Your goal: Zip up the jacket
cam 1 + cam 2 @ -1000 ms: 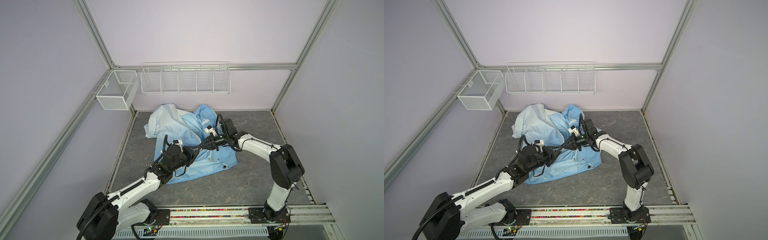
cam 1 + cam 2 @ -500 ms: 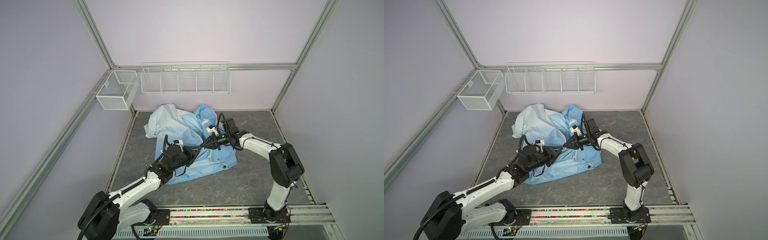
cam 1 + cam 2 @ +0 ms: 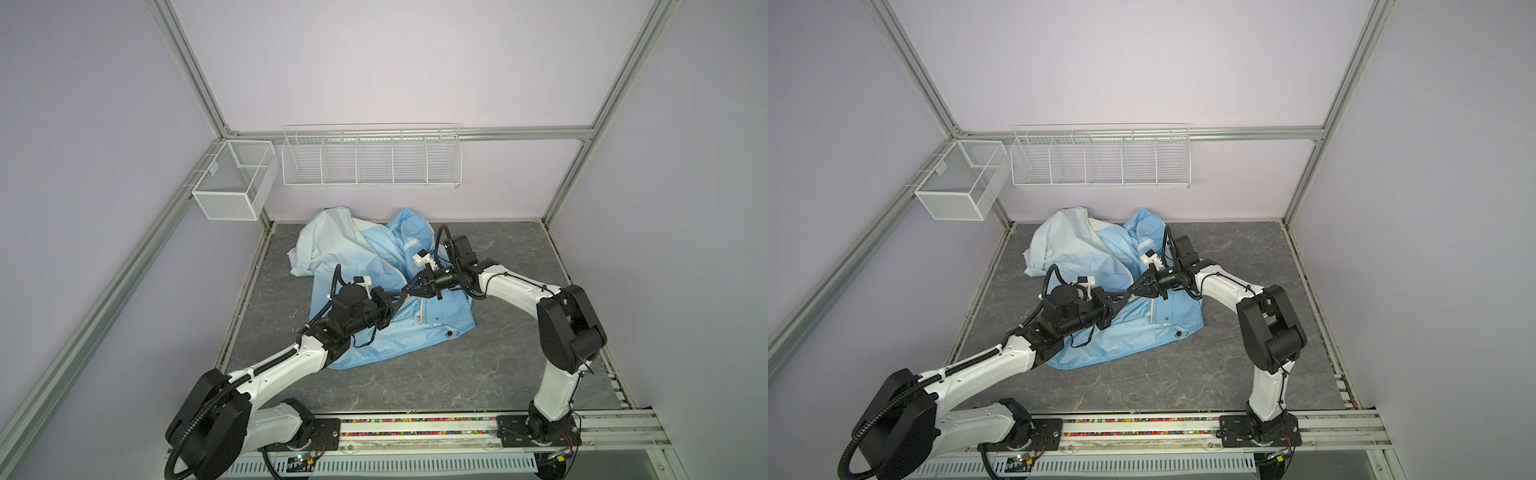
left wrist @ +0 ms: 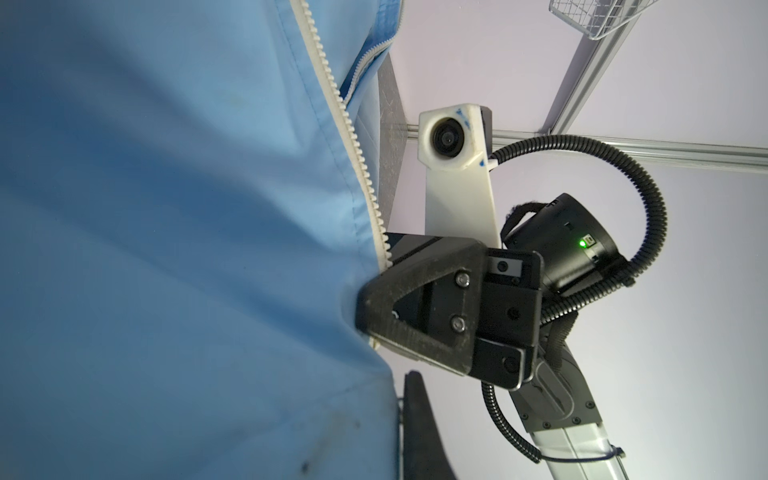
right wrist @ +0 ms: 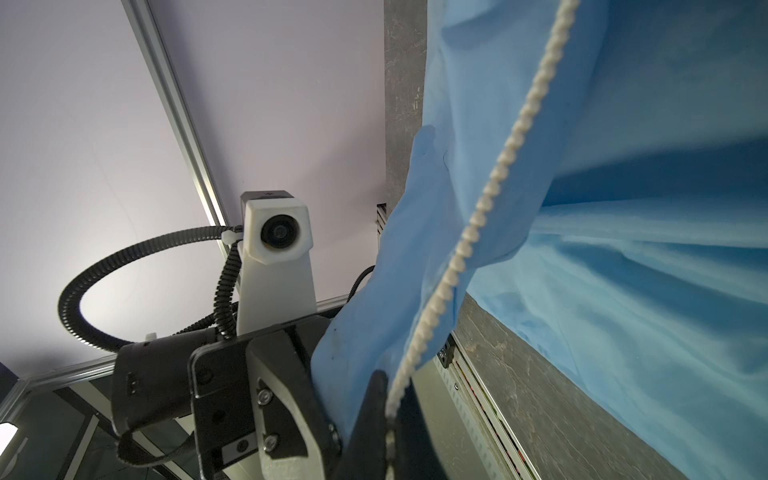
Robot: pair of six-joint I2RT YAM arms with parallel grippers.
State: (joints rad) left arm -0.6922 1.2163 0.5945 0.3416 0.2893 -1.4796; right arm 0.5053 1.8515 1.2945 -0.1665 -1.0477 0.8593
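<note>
Grey, stone-patterned matting (image 3: 498, 374) covers the tabletop, which is enclosed by pale lilac walls and aluminium framing. A white wire rack (image 3: 372, 162) and a mesh basket (image 3: 232, 183) are hung at the back. The jacket (image 3: 440, 320) is found crumpled on the rear, left-of-centre part of this surface, its pale end bunched close to the back wall.

Little of the task is judged to be done. The zipper (image 4: 357, 166) is seen open: in both wrist views a single row of white teeth runs along a free edge, with no mating row meshed into it. No slider can be made out.

The left gripper (image 3: 400, 296) and the right gripper (image 3: 410, 288) are set tip to tip above the front panel in both top views, and both are clenched on the jacket's front edge. In the left wrist view the right gripper's fingers (image 4: 415, 276) are pressed onto cloth just beside the tooth row. In the right wrist view a blue flap is drawn in between the left gripper's fingers.

Nearly everything is judged to remain: the two edges are to be aligned, the end pin seated and the slider drawn up.

The cloth is thin, smooth and faintly glossy, light blue fading to whitish, and soft folds are formed wherever it is lifted. The teeth are chunky, bead-like moulded plastic, sewn on a narrow tape. A small dark snap (image 3: 449, 333) is set near the hem.
</note>
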